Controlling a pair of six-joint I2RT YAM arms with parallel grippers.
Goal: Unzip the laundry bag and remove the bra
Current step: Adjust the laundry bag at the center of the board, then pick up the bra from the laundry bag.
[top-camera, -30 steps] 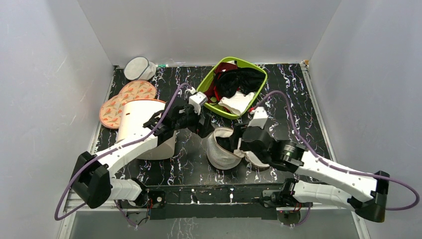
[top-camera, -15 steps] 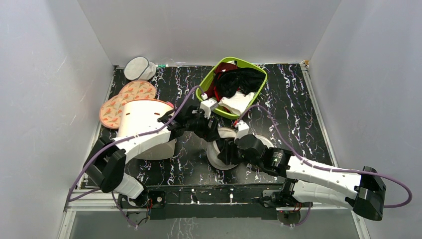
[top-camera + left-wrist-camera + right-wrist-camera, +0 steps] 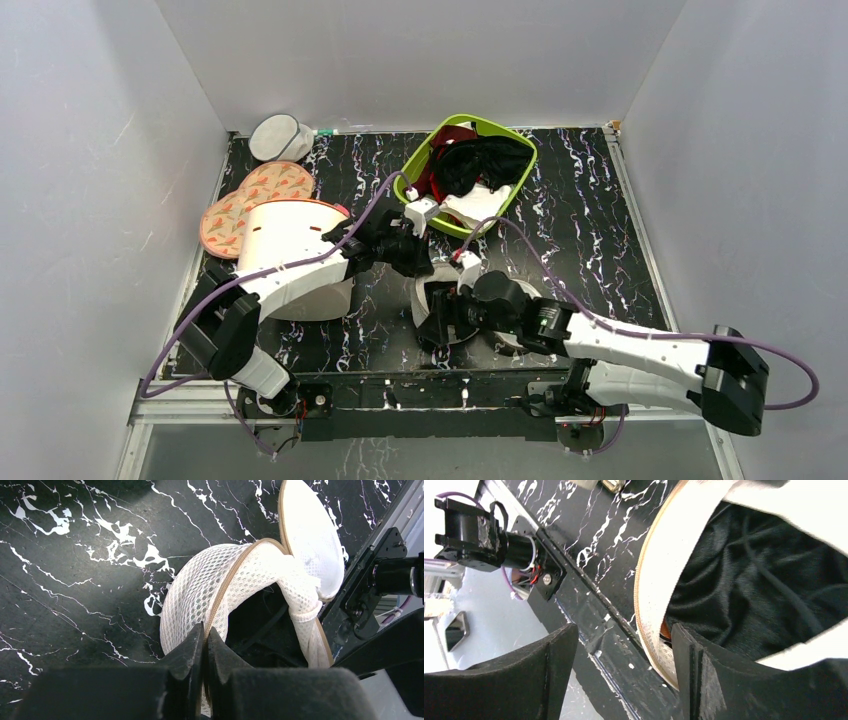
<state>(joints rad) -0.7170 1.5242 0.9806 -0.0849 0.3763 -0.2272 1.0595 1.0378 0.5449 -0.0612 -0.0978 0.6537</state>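
The laundry bag (image 3: 192,592), an off-white mesh dome with a tan zip rim, stands tipped up and gaping near the table's front (image 3: 421,300). My left gripper (image 3: 205,632) is shut on its zip rim (image 3: 428,272). My right gripper (image 3: 619,650) is open and straddles the bag's lower rim (image 3: 651,595), with one finger (image 3: 691,675) inside the bag and the other outside (image 3: 442,316). Inside lies the black bra with thin straps (image 3: 754,575). A sliver of something orange shows behind the rim; the rest of it is hidden.
A green basket (image 3: 497,125) of dark and white clothes sits behind the bag. A large cream cylinder with a red rim (image 3: 290,250) lies at the left, beside patterned discs (image 3: 250,200) and a greyer mesh pouch (image 3: 280,138). The table's front rail (image 3: 589,615) is close by.
My left gripper has come down to the bag and shut on its zip rim. My right arm has swung left to the bag's mouth, with its jaws now spread over the lower rim.
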